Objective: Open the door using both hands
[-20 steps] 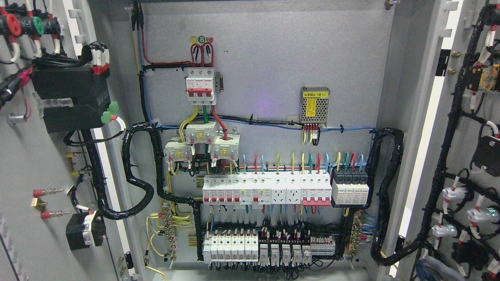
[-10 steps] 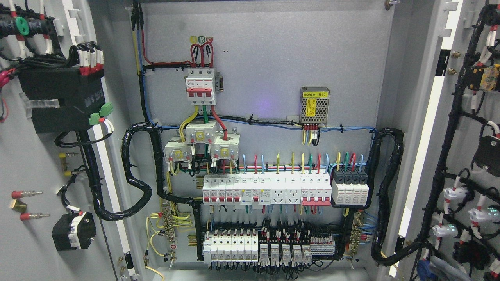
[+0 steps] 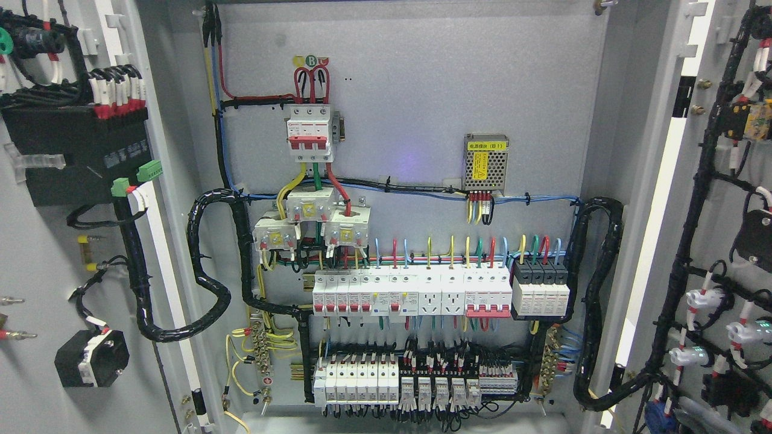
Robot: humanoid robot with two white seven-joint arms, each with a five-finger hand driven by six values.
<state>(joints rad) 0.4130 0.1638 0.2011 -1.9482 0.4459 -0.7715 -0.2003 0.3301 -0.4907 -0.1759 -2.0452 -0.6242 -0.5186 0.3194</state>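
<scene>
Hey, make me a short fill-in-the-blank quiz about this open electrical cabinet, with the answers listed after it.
1. Both cabinet doors, the left door and the right door, stand ____.
2. The metal mesh box on the back panel carries a ____ label.
3. The round sticker marked B above the top breaker is coloured ____.
4. The number of robot hands visible is ____.

Answers: open; yellow; green; zero
</scene>
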